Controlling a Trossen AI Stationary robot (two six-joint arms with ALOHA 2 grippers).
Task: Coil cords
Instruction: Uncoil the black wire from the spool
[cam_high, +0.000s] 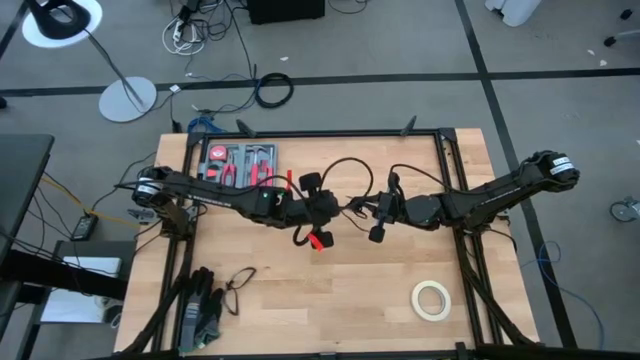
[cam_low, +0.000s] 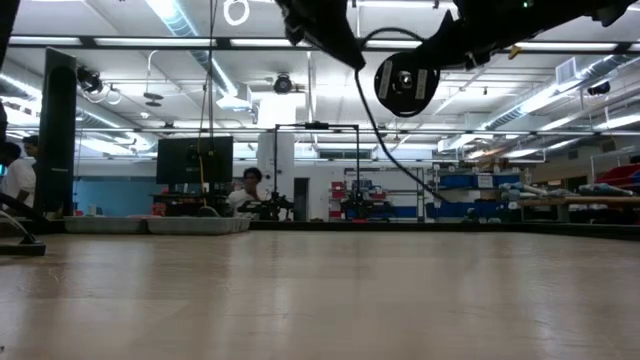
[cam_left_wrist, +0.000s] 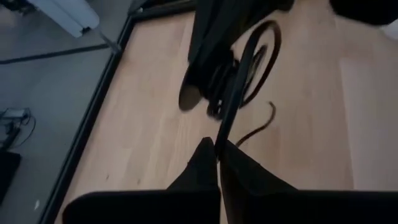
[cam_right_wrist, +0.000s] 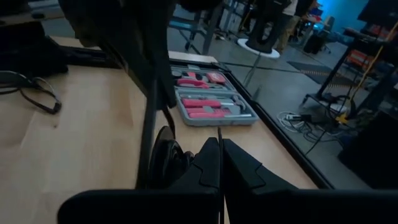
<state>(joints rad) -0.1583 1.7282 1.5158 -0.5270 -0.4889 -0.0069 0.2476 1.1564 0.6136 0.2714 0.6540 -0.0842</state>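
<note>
Grey floor (cam_high: 400, 40), white floor lamp (cam_high: 62, 20)

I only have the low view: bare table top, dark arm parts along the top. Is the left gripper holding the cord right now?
Observer: Yes. The left gripper is shut on the cord, above the middle of the table.
Operator: And the right one?
Observer: The right gripper is shut too, facing the left one, with a thin strand of the cord coming out between its fingertips.
Operator: Anything lying on the table?
Observer: A tape roll lies flat near a corner on the right arm's side, well apart from both grippers.
</note>
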